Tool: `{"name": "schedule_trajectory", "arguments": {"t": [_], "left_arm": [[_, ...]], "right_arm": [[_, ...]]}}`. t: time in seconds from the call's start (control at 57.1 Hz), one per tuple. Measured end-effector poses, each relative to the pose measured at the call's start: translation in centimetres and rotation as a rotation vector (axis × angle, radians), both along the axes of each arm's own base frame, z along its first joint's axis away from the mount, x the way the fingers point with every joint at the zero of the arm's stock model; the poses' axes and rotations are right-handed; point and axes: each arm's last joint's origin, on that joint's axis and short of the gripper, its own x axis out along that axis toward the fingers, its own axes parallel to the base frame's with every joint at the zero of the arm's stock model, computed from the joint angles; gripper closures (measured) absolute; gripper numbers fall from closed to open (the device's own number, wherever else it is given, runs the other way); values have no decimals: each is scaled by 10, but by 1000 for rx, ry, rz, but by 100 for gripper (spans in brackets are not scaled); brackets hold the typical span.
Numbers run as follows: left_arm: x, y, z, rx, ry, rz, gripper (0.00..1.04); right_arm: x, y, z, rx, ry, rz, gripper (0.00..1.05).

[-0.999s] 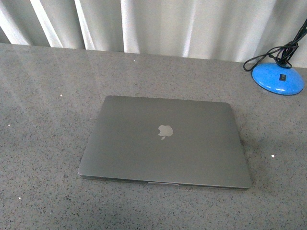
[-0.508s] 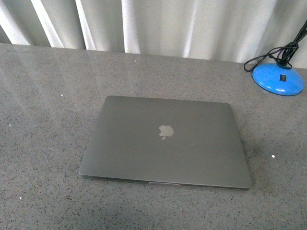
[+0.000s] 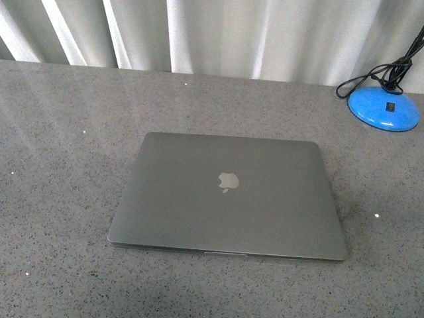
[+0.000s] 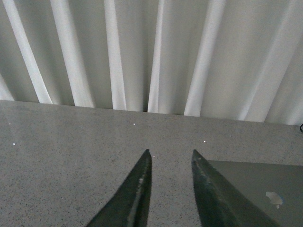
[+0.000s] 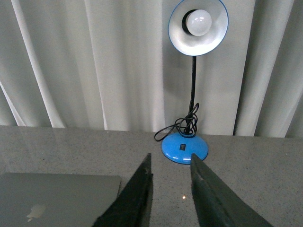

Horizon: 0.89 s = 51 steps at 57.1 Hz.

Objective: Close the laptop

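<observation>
The laptop (image 3: 228,195) lies shut and flat in the middle of the grey table, its pale apple logo facing up. Neither arm shows in the front view. In the left wrist view my left gripper (image 4: 170,157) is open above bare tabletop, with a corner of the laptop (image 4: 258,182) beside one finger. My right gripper (image 5: 170,161) is open too, nothing between its fingers, and a corner of the laptop (image 5: 61,194) lies to one side of it.
A blue desk lamp base (image 3: 385,108) with a black cable stands at the table's far right; the right wrist view shows the lamp (image 5: 184,148) with its white shade. Pale curtains (image 3: 212,33) hang behind the table's far edge.
</observation>
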Motion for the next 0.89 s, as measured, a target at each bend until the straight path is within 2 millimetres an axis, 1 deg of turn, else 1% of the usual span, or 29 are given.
{"name": "schedule_trajectory", "arguments": {"t": [0.035,0.07,0.088,0.123,0.14,0.193,0.245,0.28,0.315,0.333,0.368,0.403,0.894], "left_arm": [[0,0,0,0,0,0,70],[0,0,0,0,0,0,62],[0,0,0,0,0,0,61],[0,0,0,0,0,0,54],[0,0,0,0,0,0,47],[0,0,0,0,0,0,36],[0,0,0,0,0,0,22],[0,0,0,0,0,0,14],[0,0,0,0,0,0,7],[0,0,0,2,0,0,5],[0,0,0,2,0,0,6],[0,0,0,3,0,0,8],[0,0,0,3,0,0,7]], "right_arm": [[0,0,0,0,0,0,73],[0,0,0,0,0,0,66],[0,0,0,0,0,0,64],[0,0,0,0,0,0,57],[0,0,0,0,0,0,52],[0,0,0,0,0,0,40],[0,0,0,0,0,0,26],[0,0,0,0,0,0,17],[0,0,0,0,0,0,11],[0,0,0,1,0,0,9],[0,0,0,1,0,0,8],[0,0,0,1,0,0,11],[0,0,0,1,0,0,10]]}}
